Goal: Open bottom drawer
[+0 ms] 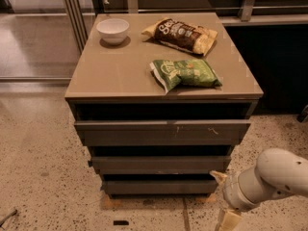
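The bottom drawer (pixel 161 186) is the lowest and narrowest of three dark grey handleless fronts in a cabinet, and its plain front looks closed. Above it are the middle drawer (pixel 161 164) and the widest top drawer (pixel 161 131), which has pale scratch marks. My gripper (pixel 224 211) hangs at the lower right on a white arm (pixel 269 177), to the right of the bottom drawer's right end and apart from it. One cream fingertip (pixel 229 220) points down at the picture's lower edge.
On the cabinet's tan top (pixel 120 71) are a white bowl (pixel 113 30), a brown chip bag (pixel 183 34) and a green chip bag (pixel 185 73). Speckled floor lies in front and to the left. A glass partition (pixel 43 28) stands at the back left, and dark shelving at the right.
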You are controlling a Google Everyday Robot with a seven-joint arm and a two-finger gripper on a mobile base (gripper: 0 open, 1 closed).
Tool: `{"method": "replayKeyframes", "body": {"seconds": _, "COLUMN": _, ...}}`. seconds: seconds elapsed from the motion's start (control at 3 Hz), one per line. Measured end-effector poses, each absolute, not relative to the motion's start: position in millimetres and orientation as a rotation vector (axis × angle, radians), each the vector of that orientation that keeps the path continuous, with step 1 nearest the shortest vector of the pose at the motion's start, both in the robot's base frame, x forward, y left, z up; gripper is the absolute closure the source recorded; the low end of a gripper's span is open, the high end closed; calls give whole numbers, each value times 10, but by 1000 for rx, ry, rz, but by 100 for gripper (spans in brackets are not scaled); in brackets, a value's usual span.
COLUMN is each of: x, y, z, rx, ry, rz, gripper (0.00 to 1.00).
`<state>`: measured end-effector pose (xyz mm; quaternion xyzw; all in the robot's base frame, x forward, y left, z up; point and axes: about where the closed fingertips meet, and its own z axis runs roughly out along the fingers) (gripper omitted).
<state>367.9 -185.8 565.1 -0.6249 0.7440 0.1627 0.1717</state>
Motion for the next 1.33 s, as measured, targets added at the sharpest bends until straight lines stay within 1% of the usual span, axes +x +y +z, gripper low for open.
{"method": "replayKeyframes", "body": {"seconds": 0.33, "x": 3947, "y": -1833, "z": 4958, "rx": -1751, "ry": 2061, "rz": 450, "gripper": 0}}
{"method": "replayKeyframes", "body": {"seconds": 0.67, "x": 4227, "y": -1855, "z": 4284, "rx": -1689, "ry": 2089, "rz": 516, "gripper": 0}}
{"method": "replayKeyframes", "body": {"seconds": 1.0, "x": 4098, "y": -1749, "z": 3939, "rx": -1659, "ry": 2110, "rz": 609, "gripper": 0}}
{"method": "replayKeyframes", "body": {"seconds": 1.33, "x": 4095, "y": -1748, "z": 3925, "rx": -1663, "ry": 2107, "rz": 609, "gripper": 0}}
